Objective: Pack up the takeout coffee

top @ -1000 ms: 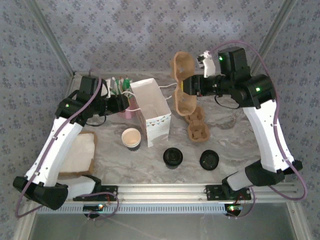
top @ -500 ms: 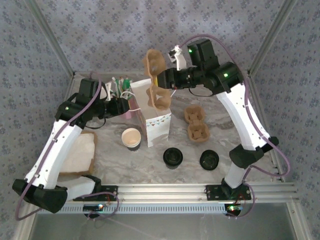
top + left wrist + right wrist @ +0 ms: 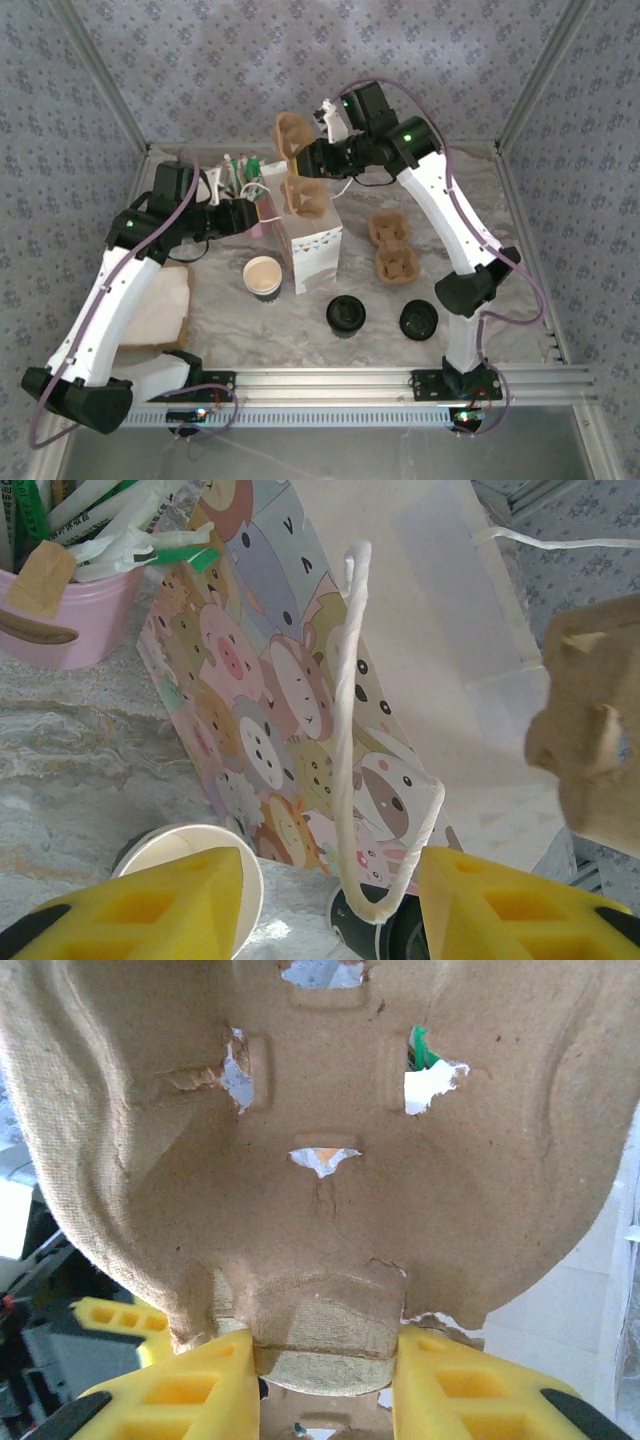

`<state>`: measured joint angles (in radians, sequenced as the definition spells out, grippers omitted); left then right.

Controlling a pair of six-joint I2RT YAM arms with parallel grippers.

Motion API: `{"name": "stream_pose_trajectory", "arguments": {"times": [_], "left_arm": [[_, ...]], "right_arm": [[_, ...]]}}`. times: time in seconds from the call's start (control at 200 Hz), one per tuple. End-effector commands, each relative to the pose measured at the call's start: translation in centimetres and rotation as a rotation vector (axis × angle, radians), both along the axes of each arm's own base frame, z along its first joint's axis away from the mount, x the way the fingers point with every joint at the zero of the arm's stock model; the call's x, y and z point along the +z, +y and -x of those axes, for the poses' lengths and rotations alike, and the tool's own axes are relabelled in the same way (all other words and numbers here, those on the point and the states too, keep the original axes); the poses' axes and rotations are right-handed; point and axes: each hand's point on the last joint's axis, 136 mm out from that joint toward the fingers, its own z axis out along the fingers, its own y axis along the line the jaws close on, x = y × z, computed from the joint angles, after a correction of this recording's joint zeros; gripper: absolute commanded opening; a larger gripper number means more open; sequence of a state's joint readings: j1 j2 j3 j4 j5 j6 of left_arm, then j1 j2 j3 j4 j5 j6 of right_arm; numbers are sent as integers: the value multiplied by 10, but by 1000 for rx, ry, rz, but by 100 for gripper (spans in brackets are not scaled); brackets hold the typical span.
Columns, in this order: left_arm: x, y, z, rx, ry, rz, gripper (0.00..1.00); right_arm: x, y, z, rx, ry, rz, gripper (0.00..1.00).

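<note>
The paper coffee cup (image 3: 263,276) stands open on the table left of the white bag (image 3: 318,232), cream inside, no lid on it. A dark cup with a black lid on it and a loose black lid are in front. My right gripper (image 3: 320,158) is shut on a brown cardboard cup carrier (image 3: 297,170), held upright over the bag's mouth; its fingers pinch the carrier's (image 3: 330,1160) narrow middle, right gripper (image 3: 325,1352). My left gripper (image 3: 246,213) is open at the bag's left side, the white handle loop (image 3: 350,780) hanging between its fingers, left gripper (image 3: 330,868). The cup's rim (image 3: 150,842) and the lidded cup lie below.
A pink cup of straws and sticks (image 3: 240,185) stands behind the left gripper. A second cardboard carrier (image 3: 392,247) lies right of the bag. A brown paper sheet (image 3: 160,305) lies at the left edge. The cartoon-printed bag wall (image 3: 260,710) is close to the left fingers.
The right arm has swung the cup carrier leftward from the back right to above the bag's opening. The left arm has hardly moved.
</note>
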<state>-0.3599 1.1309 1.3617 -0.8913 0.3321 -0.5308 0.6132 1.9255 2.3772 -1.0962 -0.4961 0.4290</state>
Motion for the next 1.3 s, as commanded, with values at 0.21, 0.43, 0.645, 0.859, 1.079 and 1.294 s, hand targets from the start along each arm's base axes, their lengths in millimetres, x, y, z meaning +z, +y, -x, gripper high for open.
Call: {"name": "stream_pose_trajectory", "arguments": {"times": [0.21,0.43,0.645,0.859,1.079,1.294], "left_arm": [[6,-2,5,-29,-35,24,50],[5,-1,6,-26,-36,29,51],[4,-1,7,-26,-34,31,51],[5,-1,8,-25,-36,35,51],[7,-1,8,-23,-43,42,52],[8,-1,8,-22,-47,44,53]], "right_arm": [[-19,5,-8,8,4,60,36],[-36,9,-7,22,33,100,35],[-49,9,-3,24,59,142,35],[-57,2,-1,7,84,183,34],[-67,-3,3,10,108,227,34],[-75,-4,8,17,110,271,34]]}}
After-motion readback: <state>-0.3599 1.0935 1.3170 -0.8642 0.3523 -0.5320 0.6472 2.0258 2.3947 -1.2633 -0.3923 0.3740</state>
